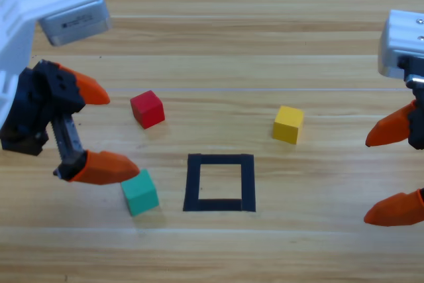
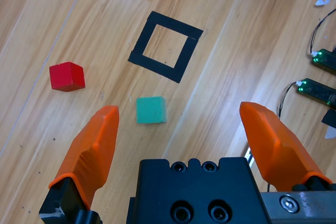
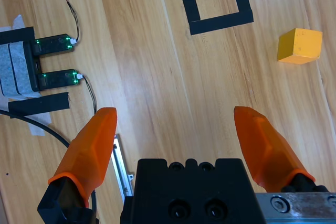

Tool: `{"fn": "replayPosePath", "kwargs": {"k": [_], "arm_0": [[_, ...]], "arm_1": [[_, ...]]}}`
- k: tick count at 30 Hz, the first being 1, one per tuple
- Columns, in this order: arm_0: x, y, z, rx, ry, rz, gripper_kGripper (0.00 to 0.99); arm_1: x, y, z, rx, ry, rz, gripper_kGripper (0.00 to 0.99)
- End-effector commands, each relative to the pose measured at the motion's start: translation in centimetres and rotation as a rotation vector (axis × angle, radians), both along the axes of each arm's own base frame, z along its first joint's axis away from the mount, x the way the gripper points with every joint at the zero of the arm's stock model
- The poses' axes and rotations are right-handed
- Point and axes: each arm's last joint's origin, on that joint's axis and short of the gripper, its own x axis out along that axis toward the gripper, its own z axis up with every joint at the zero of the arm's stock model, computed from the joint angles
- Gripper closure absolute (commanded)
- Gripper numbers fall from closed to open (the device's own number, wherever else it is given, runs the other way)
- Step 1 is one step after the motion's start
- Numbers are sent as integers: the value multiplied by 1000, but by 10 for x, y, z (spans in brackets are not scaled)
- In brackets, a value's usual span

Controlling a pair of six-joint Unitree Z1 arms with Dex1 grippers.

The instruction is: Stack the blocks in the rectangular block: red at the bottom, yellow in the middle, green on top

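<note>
Wooden surface (image 1: 265, 31), tape rectangle (image 1: 219, 182) bare: no cube stacked yet.
Red cube (image 1: 147, 109), yellow cube (image 1: 288, 124) and green cube (image 1: 140, 192) lie apart outside the rectangle. Left end effector (image 1: 99, 127) hangs wide open and empty just beside green; right end effector (image 1: 391, 170) waits at the right edge, open, empty. All three placements remain.

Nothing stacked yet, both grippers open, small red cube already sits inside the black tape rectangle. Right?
Not quite: the small red cube lies on bare wood up-left of the black tape rectangle, which holds nothing, as the high view shows. The rest stands: the small yellow cube and small teal-green cube lie apart, unstacked, and the left gripper and right gripper are both open.
</note>
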Motion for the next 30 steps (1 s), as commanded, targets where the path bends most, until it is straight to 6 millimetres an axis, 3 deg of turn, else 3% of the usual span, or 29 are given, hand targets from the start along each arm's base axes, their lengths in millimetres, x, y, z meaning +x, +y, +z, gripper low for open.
{"fn": "replayPosePath", "kwargs": {"k": [1, 9, 17, 23, 30], "arm_0": [[-1, -5, -14, 46, 35, -7, 0], [-1, -5, -14, 46, 35, -7, 0], [0, -4, -14, 46, 37, 37, 0], [12, -15, -12, -6, 88, 218, 0], [66, -34, 4, -127, 203, 712, 0]], "arm_1": [[-3, 4, -13, -51, 30, 18, 7], [-2, 5, -16, -61, 45, -16, 8], [28, 22, -14, -100, -18, -389, 8], [51, 39, -21, -53, -4, -705, 5], [62, 44, -18, 2, 0, -912, 5]]}}
